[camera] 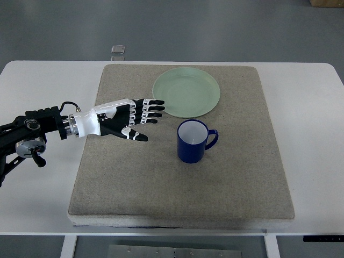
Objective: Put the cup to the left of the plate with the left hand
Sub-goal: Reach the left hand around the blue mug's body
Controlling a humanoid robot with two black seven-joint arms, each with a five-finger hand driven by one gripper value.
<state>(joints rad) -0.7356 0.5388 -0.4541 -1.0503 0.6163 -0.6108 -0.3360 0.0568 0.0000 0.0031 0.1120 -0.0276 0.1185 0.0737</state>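
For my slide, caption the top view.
Left hand, fingers open, hovers over mat between green plate and blue cup.

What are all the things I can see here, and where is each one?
plate: one, pale green, far middle of the mat, empty.
cup: one, dark blue with white inside, upright on the mat just in front of the plate, handle pointing right.
mat: one, grey-brown, covering the middle of the table.
table: one, white, under the mat.
small object: one, grey, on the floor beyond the table; too small to identify.
floor: grey, beyond the table.
left hand: one, black and white, fingers spread, holding nothing, left of the cup and plate.
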